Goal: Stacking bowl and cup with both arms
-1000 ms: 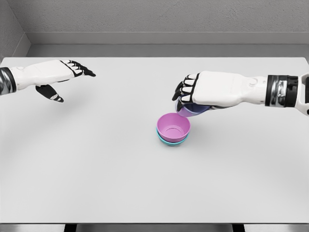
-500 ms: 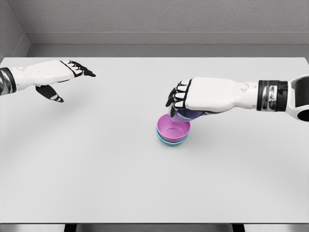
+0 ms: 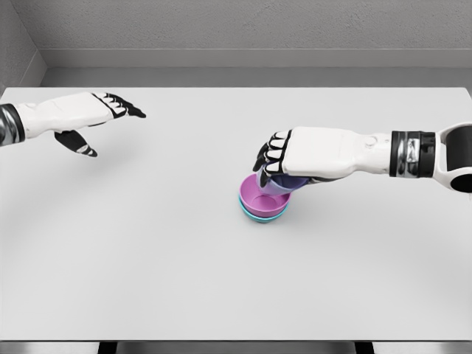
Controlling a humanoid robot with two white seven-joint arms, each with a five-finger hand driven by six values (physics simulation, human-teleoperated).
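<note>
A pink bowl [image 3: 259,202] sits nested in a teal bowl [image 3: 259,216] near the middle of the white table [image 3: 147,243]. My right hand [image 3: 284,164] is shut on a lilac cup [image 3: 281,182], holding it directly over the pink bowl's far side; the cup's lower part dips into the bowl. Most of the cup is hidden under the palm. My left hand [image 3: 103,118] hovers open over the far left of the table, fingers stretched out, holding nothing.
The table's back edge is separated from a grey wall [image 3: 243,37] by a strip of floor. The front edge runs along the bottom of the picture.
My right hand has carried the lilac cup leftward and down, from beside the bowl's rim to over and into the pink bowl. The left arm has stayed still.
</note>
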